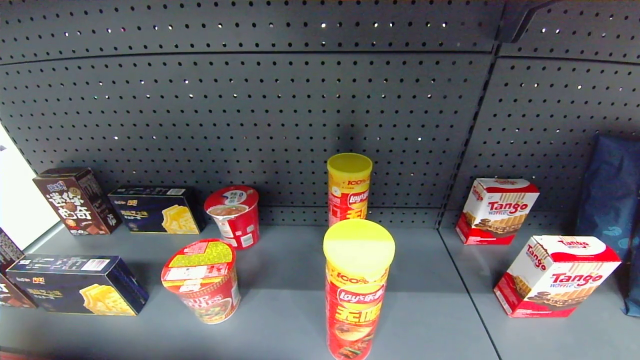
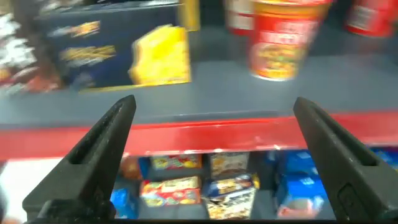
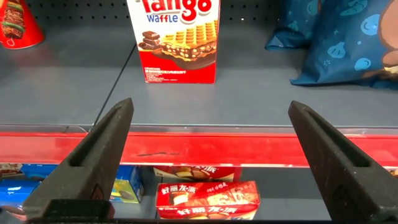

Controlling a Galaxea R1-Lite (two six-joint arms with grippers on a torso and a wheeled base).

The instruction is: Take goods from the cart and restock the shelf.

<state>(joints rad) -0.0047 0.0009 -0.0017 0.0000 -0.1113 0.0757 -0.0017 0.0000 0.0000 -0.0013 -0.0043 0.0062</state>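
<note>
On the grey shelf (image 1: 430, 300) stand two red chip cans with yellow lids, one in front (image 1: 356, 290) and one behind (image 1: 348, 187). Left of them are two red noodle cups (image 1: 202, 280) (image 1: 234, 216); at the right stand two red-and-white wafer boxes (image 1: 555, 275) (image 1: 496, 210). My left gripper (image 2: 214, 106) is open and empty, level with the shelf's red front edge (image 2: 205, 134), facing a dark blue box (image 2: 118, 46) and a noodle cup (image 2: 280, 40). My right gripper (image 3: 211, 106) is open and empty before the red edge (image 3: 205, 149), facing a wafer box (image 3: 177, 37).
Dark snack boxes (image 1: 75, 285) (image 1: 157, 210) (image 1: 77, 200) fill the shelf's left side. Blue bags (image 1: 612, 195) (image 3: 342, 40) lean at the far right. A perforated back panel (image 1: 250, 110) closes the shelf. A lower shelf holds more packets (image 2: 205, 186) (image 3: 205, 196).
</note>
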